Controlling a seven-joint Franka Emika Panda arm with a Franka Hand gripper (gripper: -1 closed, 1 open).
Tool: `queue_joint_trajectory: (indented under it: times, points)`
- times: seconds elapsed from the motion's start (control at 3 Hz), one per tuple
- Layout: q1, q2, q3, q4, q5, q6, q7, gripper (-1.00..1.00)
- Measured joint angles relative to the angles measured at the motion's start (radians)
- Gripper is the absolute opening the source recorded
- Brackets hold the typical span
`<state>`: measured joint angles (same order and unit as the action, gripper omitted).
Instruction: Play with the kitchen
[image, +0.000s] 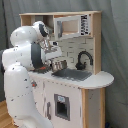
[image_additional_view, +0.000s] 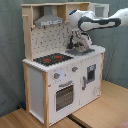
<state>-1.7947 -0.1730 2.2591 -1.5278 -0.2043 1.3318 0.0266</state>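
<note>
Item: the kitchen (image_additional_view: 60, 80), toy unit, white panels with light-wood frame; stands on a wooden tabletop, filling the middle of both exterior views. Worktop runs lengthwise from the stovetop (image_additional_view: 52, 59) at one end to the grey sink (image: 75, 75) and rounded end shelf at the other.

Item: the hand (image_additional_view: 78, 45), poised low over the sink end of the worktop, directly above the basin and in front of the back wall. Whether its fingers are wide, narrow or holding anything cannot be told.

Key relation: the sink lies straight below the hand; the black faucet (image: 84, 59) stands beside it, toward the first exterior view's right; the stovetop is well apart, toward the second exterior view's left.

Clearances: hood (image_additional_view: 49, 21) and upper shelf overhead limit upward room; the back wall closes the rear. The front edge of the worktop is open. Judged: any next move at the sink is a short descent; the faucet is the nearest obstacle.
</note>
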Motion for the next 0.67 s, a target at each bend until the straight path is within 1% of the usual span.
queue_joint_trajectory:
  times: [0.67]
  points:
    - [-0.031, 0.000, -0.012, -0.073, -0.001, 0.159, -0.091, -1.00]
